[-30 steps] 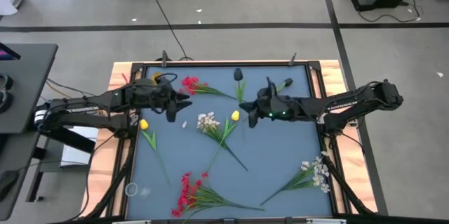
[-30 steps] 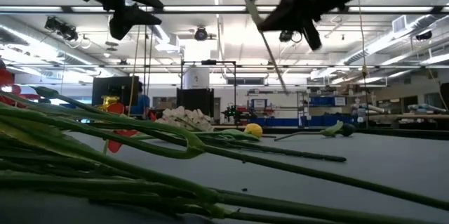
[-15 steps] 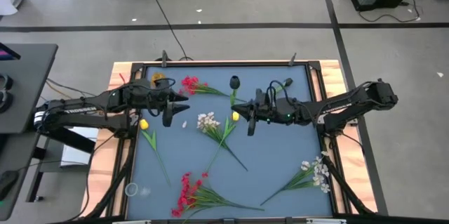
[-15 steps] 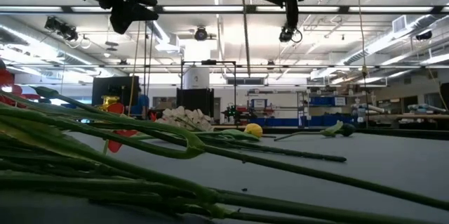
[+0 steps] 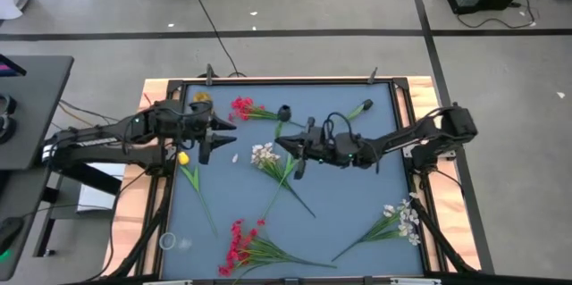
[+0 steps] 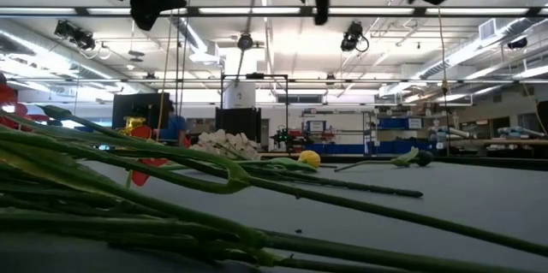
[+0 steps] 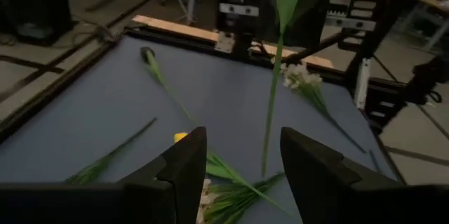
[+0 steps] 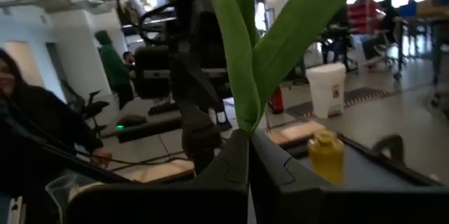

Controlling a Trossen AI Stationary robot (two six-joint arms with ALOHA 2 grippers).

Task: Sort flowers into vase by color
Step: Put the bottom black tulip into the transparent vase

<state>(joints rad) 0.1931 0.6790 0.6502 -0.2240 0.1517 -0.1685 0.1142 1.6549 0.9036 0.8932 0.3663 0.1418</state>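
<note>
My right gripper (image 5: 290, 146) hangs over the middle of the blue table, shut on a green flower stem whose dark bud (image 5: 284, 112) points toward the far edge. In the left wrist view that stem (image 7: 271, 97) hangs upright in the air. My left gripper (image 5: 217, 138) is open and level above the table's left part, facing the right gripper; its fingers (image 7: 184, 171) touch nothing. Lying flat on the table are a red sprig (image 5: 243, 106), a yellow bud (image 5: 183, 157), a white sprig (image 5: 264, 153), a red bunch (image 5: 237, 240) and a white bunch (image 5: 407, 218). My right gripper pinches the flower's stem just below its long leaves (image 8: 242, 122) between both fingers, coming level from the table's right side, the fingers across the stem. The flower is lifted clear and roughly upright: leaves and bud rise above the fingers, and the bare stem (image 7: 266, 147) hangs below.
A green sprig (image 5: 362, 106) lies near the far right of the table. A yellow object (image 5: 202, 97) stands at the far left corner and a clear round glass (image 5: 167, 241) near the near left corner. Wooden rails (image 5: 150, 97) frame the table. People show in the room behind.
My right gripper has carried the flower toward the table's left, closer to the left gripper, staying shut on the stem. The flower has swung from slanting to nearly upright, and its bud has moved left with it. The flowers on the table have not moved.
</note>
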